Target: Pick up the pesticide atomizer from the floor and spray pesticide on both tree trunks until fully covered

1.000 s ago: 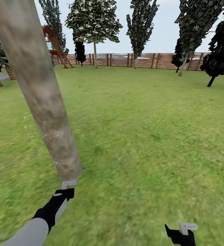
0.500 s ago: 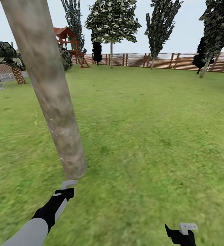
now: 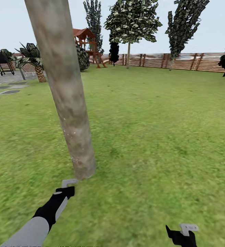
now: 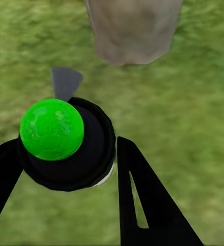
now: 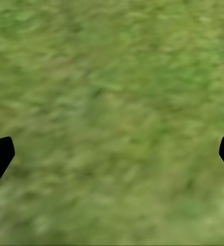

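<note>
A thick tree trunk (image 3: pixel 67 92) of mottled grey-beige bark rises from the grass just ahead of my left arm, with a few white specks of pesticide (image 3: pixel 70 132) on its lower part. My left gripper (image 3: pixel 68 190) sits a short way before the trunk's base. In the left wrist view it (image 4: pixel 68 143) is shut on the pesticide atomizer (image 4: pixel 53 130), a black round body with a bright green ball on top and a grey nozzle pointing at the trunk's base (image 4: pixel 132 31). My right gripper (image 3: pixel 181 235) hangs low at the right, open (image 5: pixel 112 154) over bare grass.
Green lawn (image 3: pixel 153 130) stretches ahead to a brown slat fence (image 3: pixel 181 61) lined with several trees. A red play structure (image 3: pixel 86 41), a short palm (image 3: pixel 35 60) and grey paving stones (image 3: pixel 6 91) lie at the far left.
The whole view has swung left, so the trunk now stands further right in the picture and more of the palm and paving shows. Fewer white specks drift beside the trunk. Both arms hold their pose.
</note>
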`<state>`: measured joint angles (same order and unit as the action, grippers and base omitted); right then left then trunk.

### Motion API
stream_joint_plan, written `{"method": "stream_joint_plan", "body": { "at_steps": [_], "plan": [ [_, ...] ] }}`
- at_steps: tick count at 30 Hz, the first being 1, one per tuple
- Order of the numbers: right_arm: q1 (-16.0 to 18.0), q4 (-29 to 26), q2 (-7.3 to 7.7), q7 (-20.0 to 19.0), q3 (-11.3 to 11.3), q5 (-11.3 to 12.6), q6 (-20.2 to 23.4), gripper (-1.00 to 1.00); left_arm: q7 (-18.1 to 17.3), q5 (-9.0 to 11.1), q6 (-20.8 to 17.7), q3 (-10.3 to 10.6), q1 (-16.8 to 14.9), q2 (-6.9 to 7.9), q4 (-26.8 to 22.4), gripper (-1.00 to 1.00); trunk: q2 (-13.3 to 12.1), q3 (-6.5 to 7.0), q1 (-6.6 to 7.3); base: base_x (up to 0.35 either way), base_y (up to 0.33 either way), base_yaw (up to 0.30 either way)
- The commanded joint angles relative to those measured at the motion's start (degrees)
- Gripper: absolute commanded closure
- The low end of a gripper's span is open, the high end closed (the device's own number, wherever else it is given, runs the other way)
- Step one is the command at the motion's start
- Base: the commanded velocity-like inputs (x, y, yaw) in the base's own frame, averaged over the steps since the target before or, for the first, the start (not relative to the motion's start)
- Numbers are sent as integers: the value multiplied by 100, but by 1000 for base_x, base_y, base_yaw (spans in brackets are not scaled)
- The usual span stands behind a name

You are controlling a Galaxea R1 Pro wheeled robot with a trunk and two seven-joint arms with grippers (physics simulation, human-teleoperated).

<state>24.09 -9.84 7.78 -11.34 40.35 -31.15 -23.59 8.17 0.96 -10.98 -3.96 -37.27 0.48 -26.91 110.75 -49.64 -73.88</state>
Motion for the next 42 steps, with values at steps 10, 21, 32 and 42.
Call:
{"method": "stream_joint_plan", "body": {
  "at_steps": [10,21,32,42],
  "plan": [
    [-1,-3,5,18,6,3,3,-100,500,-57,-828,53,-307,-542,-716,100,0,0,0,0,0,61],
    [-1,0,5,18,5,4,4,-100,501,-79,-966,88,-236,-481,-834,100,0,0,0,209,-58,0],
    [-1,0,5,4,0,4,4,-100,501,-79,-921,54,-230,-483,-834,100,0,0,0,75,-259,0],
    [-1,0,-4,4,-1,4,4,-100,510,-94,-913,22,-221,-452,-825,100,0,0,0,116,-250,148]
  ]
}}
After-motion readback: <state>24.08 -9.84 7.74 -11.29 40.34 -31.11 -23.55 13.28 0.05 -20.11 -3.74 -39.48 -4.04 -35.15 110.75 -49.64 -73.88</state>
